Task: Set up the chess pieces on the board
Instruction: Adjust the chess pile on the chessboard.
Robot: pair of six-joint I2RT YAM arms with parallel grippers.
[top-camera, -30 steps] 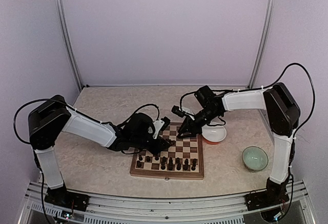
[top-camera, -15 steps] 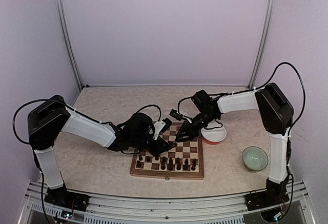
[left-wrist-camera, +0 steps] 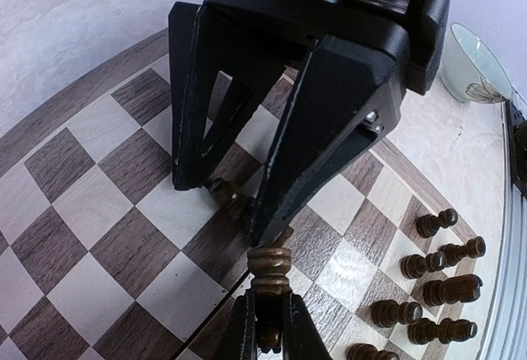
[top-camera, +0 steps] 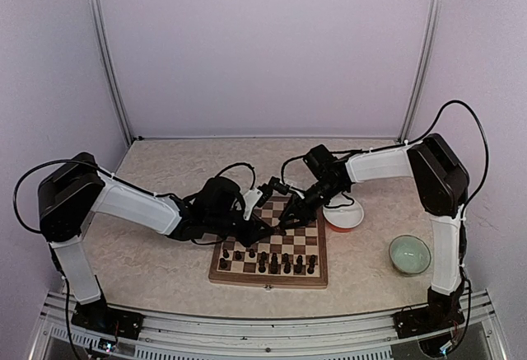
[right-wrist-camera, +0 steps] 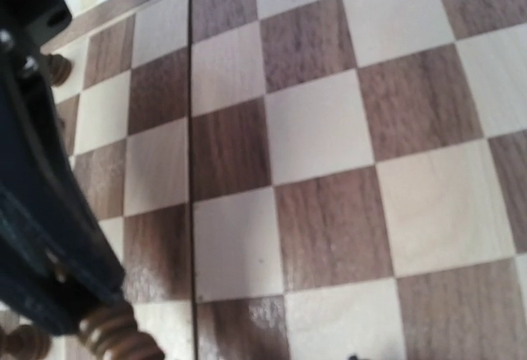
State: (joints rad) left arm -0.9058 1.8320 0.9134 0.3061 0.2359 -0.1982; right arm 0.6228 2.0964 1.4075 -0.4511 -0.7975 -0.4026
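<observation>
The board [top-camera: 247, 278] lies between the arms, with several dark chess pieces [top-camera: 265, 259] on its two near rows. My left gripper [top-camera: 265, 226] is low over the board's middle, shut on a ringed brown piece [left-wrist-camera: 268, 271] that sticks out past its fingers [left-wrist-camera: 244, 329]. My right gripper [left-wrist-camera: 224, 208] stands open just beyond it, tips down near the board [left-wrist-camera: 107, 203]. The far end of the held piece [left-wrist-camera: 228, 197] is between its fingertips. The right wrist view shows bare squares [right-wrist-camera: 321, 129], the left gripper's dark body [right-wrist-camera: 41, 236] and the held piece [right-wrist-camera: 115, 333]; its own fingers are out of frame.
A white bowl [top-camera: 344, 216] with an orange underside sits against the board's right edge. A pale green bowl [top-camera: 409, 254] stands further right, near the front [left-wrist-camera: 473, 63]. A row of standing pieces [left-wrist-camera: 445, 278] lines the board's near side. Cables loop above both wrists.
My right gripper has moved left over the board until it almost meets the left gripper, and its jaws have widened. The left gripper has risen slightly, still holding its piece.
</observation>
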